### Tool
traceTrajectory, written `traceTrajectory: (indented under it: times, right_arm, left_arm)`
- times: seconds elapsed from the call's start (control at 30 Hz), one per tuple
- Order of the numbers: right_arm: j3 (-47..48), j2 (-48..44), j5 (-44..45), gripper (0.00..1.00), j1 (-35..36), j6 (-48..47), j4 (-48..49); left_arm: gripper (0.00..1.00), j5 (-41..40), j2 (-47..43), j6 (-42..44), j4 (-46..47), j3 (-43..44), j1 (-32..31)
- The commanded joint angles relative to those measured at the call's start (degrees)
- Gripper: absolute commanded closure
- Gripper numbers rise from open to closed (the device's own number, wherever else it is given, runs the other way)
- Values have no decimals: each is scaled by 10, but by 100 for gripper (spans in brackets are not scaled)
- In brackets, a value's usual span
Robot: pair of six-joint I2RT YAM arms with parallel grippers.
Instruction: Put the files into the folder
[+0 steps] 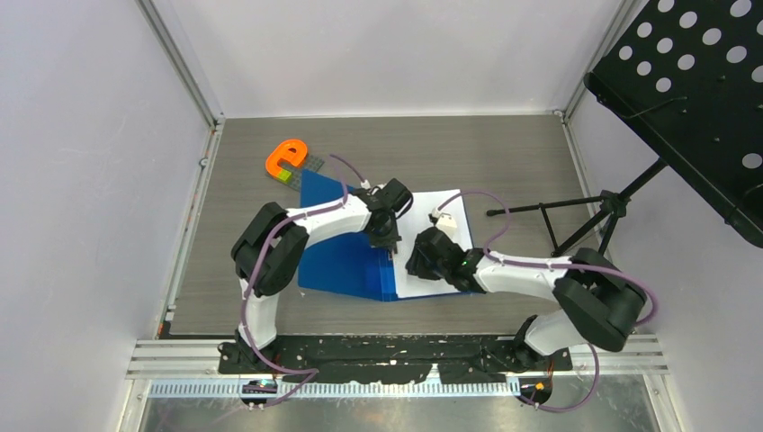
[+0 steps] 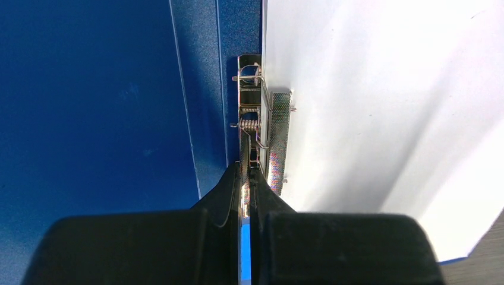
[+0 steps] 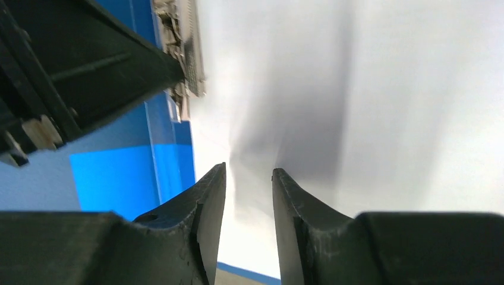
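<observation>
The bright-blue folder [image 1: 337, 252] lies open on the table, its left cover filling the left part of the left wrist view [image 2: 89, 119]. The white files [image 1: 420, 288] lie on its right half, beside the metal clip [image 2: 261, 119] along the spine. My left gripper [image 1: 385, 241] is shut on the clip's thin metal lever [image 2: 245, 169]. My right gripper [image 1: 418, 261] hovers just right of it, over the paper [image 3: 386, 119]; its jaws [image 3: 249, 172] stand open with nothing between them. The left gripper's black finger [image 3: 89, 65] and the clip [image 3: 190, 59] show at the top left of the right wrist view.
An orange letter-shaped object [image 1: 286, 157] and a small grey-green item [image 1: 306, 169] lie beyond the folder's far left corner. A black perforated music stand [image 1: 702, 81] with tripod legs [image 1: 576, 216] stands at the right. Walls enclose the table on three sides.
</observation>
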Motion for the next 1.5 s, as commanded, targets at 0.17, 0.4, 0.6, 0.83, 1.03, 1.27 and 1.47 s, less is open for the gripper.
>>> traceTrajectory:
  times: [0.17, 0.4, 0.6, 0.83, 1.03, 1.27, 1.47]
  right_arm:
    - [12, -103, 49, 56, -5, -55, -130]
    - [19, -58, 41, 56, -30, -77, -109]
    - [23, -25, 43, 57, -61, -91, -99]
    - [38, 19, 44, 58, -100, -116, -105]
    - [82, 87, 16, 60, -103, -134, -98]
    - [72, 17, 14, 60, -103, -129, -117]
    - [77, -65, 39, 56, -105, -138, -149]
  left_arm:
    - [89, -40, 13, 72, -112, 34, 3]
    - [67, -46, -30, 99, -179, 139, 5]
    - [54, -69, -75, 127, -211, 167, 38]
    - [34, -54, -212, 164, -179, 106, 186]
    - [27, -27, -301, 161, -165, 72, 308]
    - [35, 5, -374, 78, -115, -140, 412]
    - [37, 74, -393, 85, -20, -222, 412]
